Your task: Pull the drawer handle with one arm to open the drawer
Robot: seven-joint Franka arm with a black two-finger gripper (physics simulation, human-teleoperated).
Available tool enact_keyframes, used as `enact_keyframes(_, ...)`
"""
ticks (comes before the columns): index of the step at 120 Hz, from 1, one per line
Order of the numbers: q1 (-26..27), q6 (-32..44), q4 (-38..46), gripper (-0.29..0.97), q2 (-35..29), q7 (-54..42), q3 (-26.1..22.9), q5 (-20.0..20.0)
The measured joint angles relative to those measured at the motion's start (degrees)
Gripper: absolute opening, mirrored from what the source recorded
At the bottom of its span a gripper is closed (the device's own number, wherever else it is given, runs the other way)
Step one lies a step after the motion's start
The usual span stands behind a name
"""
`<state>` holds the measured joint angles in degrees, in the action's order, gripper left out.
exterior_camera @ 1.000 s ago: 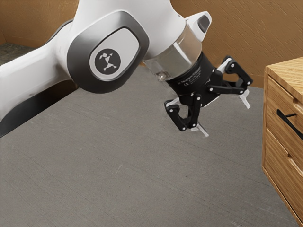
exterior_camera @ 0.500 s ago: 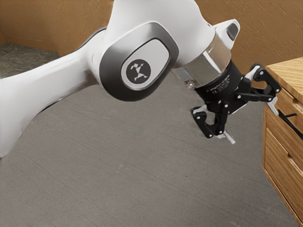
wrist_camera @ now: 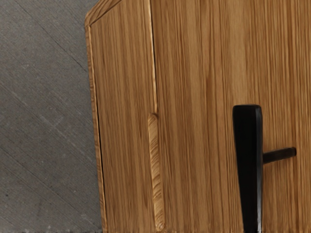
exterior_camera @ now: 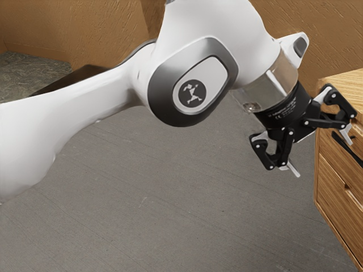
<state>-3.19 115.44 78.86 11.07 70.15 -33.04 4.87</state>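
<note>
From the side, the big white arm [exterior_camera: 187, 85] comes in from the exterior view's left and reaches to the exterior view's right. At its end is the black gripper [exterior_camera: 324, 146]. Its two fingers are spread wide apart and there is nothing between them, so it has hold of nothing. The top finger [exterior_camera: 340, 107] is up against the front top corner of the wooden cabinet [exterior_camera: 334, 215]. I cannot tell if it touches the wood. The bottom finger [exterior_camera: 286, 164] hangs over the grey floor [exterior_camera: 142, 215], a little way off from the cabinet.

The cabinet stands at the exterior view's right edge. Its top drawer [exterior_camera: 329, 141] looks closed, flat with the lower drawer [exterior_camera: 334, 192]. The black handle [exterior_camera: 349, 146] sits on the top drawer's front, just beside the top finger and a bit below it. Behind everything is a brown wall [exterior_camera: 68, 28].

From the hand's camera, the wooden drawer front [wrist_camera: 204, 73] is very close. The black handle [wrist_camera: 248, 165] is a long dark bar, with a thin black stem [wrist_camera: 279, 155] joining it to the wood. Beside it is a long narrow groove [wrist_camera: 154, 170] in the wood. Past the cabinet's edge lies the grey floor [wrist_camera: 43, 121]
</note>
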Motion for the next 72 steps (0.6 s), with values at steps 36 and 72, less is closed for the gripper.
enact_keyframes(36,1.91,0.13,-1.78,0.68,1.84,-0.08,0.02,-1.60)
enact_keyframes(72,3.20,0.18,-2.54,0.68,4.13,-0.09,0.38,-2.99)
